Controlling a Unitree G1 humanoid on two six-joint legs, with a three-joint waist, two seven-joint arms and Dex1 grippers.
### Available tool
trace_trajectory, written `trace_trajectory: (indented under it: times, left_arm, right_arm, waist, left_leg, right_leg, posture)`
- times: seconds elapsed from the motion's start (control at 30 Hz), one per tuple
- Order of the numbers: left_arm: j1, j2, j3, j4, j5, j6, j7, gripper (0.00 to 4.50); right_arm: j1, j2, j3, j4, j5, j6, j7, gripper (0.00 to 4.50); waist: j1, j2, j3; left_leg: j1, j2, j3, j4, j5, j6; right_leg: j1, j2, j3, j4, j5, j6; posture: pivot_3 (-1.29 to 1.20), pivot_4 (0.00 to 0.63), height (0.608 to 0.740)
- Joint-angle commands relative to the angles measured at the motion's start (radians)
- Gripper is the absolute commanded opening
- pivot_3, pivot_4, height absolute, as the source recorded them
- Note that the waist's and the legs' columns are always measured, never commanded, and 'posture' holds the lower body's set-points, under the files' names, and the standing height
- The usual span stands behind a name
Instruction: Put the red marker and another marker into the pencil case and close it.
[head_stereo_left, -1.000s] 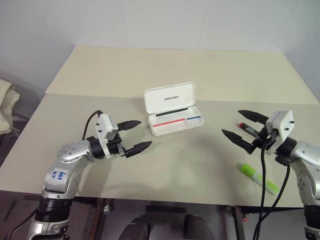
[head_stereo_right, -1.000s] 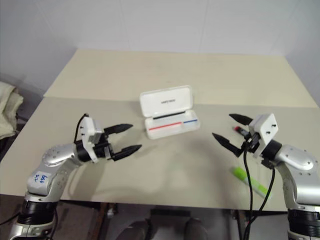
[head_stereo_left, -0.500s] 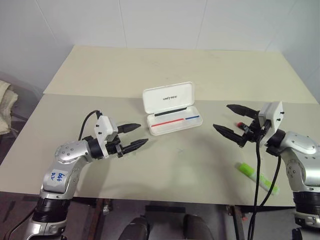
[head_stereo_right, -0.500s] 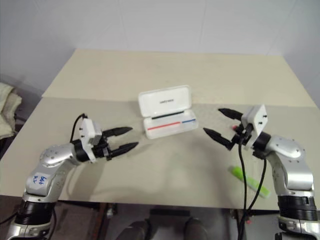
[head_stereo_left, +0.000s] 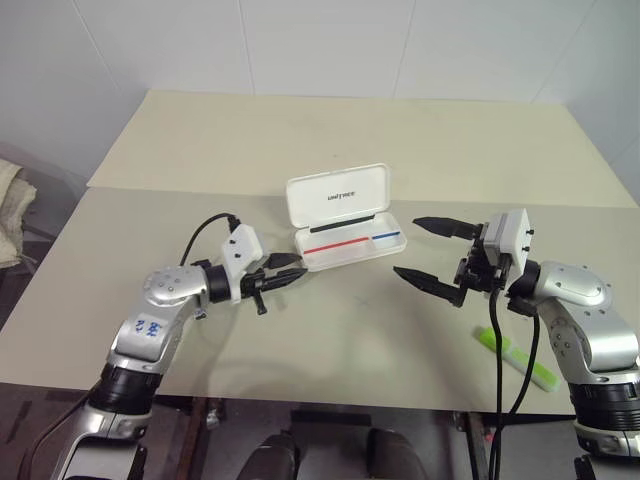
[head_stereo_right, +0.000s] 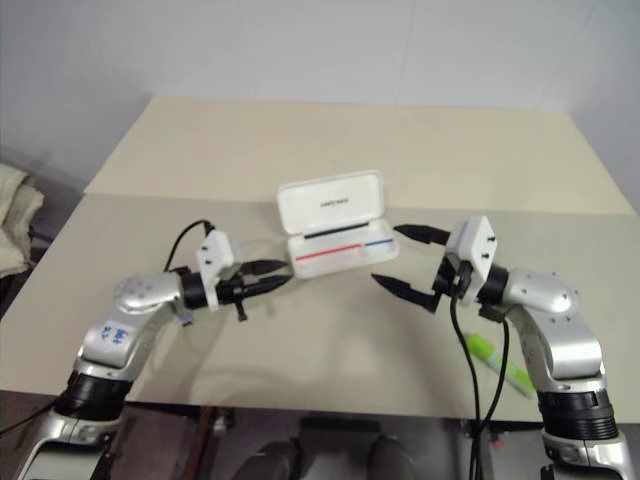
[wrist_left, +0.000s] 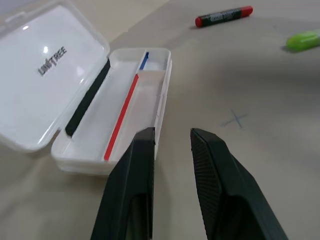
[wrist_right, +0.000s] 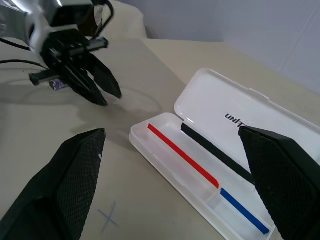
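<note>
Beige table (head_stereo_left: 330, 130) with the pencil case (head_stereo_left: 345, 218) at its centre, open: the white lid (wrist_left: 47, 75), lettered in black, stands tilted back, and the tray shows a thin red-and-blue stripe (wrist_right: 200, 172) and holds no pens. Left gripper (head_stereo_left: 287, 272) hovers level just beside the case's left end, its two black fingers (wrist_left: 137, 170) narrowed to a small gap and pinching nothing. Right gripper (head_stereo_left: 425, 252) hovers near the case's right end, pointing toward it; its fingers (wrist_right: 75, 170) are spread wide, one on each side of the tray in the right wrist view, with nothing between them. The red marker (wrist_left: 223, 16), dark-barrelled with red ends, lies flat on the table, apart from the case on its right side. Another marker (head_stereo_left: 517, 355), a lime-green highlighter, lies near the table's front edge below the right forearm, well apart from the case. A faint pencilled cross (wrist_left: 234, 119) marks the tabletop in front of the case
</note>
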Motion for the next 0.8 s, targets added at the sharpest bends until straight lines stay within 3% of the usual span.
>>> trace_trajectory:
  times: [0.03, 0.07, 0.13, 0.27, 0.8]
  left_arm:
    - [-0.055, -0.015, -0.037, 0.043, 0.025, -0.016, -0.026, 1.16]
    - [-0.061, -0.015, -0.047, 0.049, 0.028, -0.01, -0.036, 1.16]
    - [-0.076, -0.023, -0.068, 0.062, 0.049, -0.011, -0.035, 1.57]
    - [-0.099, -0.031, -0.095, 0.094, 0.097, -0.035, -0.026, 2.75]
    - [-0.168, -0.081, -0.123, 0.22, 0.19, -0.066, -0.015, 2.75]
  right_arm:
    - [-0.02, 0.014, 0.0, -0.034, 0.011, -0.009, -0.016, 4.5]
    - [-0.02, 0.018, 0.003, -0.037, 0.009, -0.009, -0.019, 4.5]
    - [-0.015, 0.029, 0.008, -0.045, 0.004, -0.014, -0.026, 4.5]
    - [0.0, 0.038, 0.013, -0.068, 0.001, -0.014, -0.036, 4.5]
    - [-0.014, -0.033, -0.009, 0.004, 0.026, -0.005, 0.052, 4.5]
  waist:
    - [-0.001, 0.0, 0.0]
    - [-0.001, 0.0, 0.0]
    - [-0.002, 0.0, 0.0]
    - [-0.002, 0.0, 0.0]
    - [-0.001, 0.0, 0.0]
  left_leg:
    - [0.0, 0.0, 0.0, 0.0, 0.0, 0.0]
    - [0.0, 0.0, 0.0, 0.0, 0.0, 0.0]
    - [0.0, 0.001, 0.0, 0.0, 0.0, 0.0]
    - [0.0, 0.001, 0.0, 0.0, 0.0, 0.0]
    - [0.0, 0.0, 0.0, 0.002, 0.0, 0.0]
  right_leg:
    - [0.0, 0.0, 0.0, 0.0, 0.0, 0.0]
    - [0.0, 0.001, 0.0, 0.0, 0.0, 0.0]
    - [0.0, 0.001, 0.0, 0.0, 0.0, 0.0]
    - [-0.001, 0.001, 0.0, 0.001, 0.0, 0.0]
    - [-0.001, 0.001, 0.0, 0.003, 0.0, 0.0]
  posture:
    - [0.0, 0.15, 0.74]
    - [0.0, 0.15, 0.74]
    - [0.0, 0.15, 0.74]
    - [0.0, 0.15, 0.74]
    - [0.0, 0.15, 0.74]
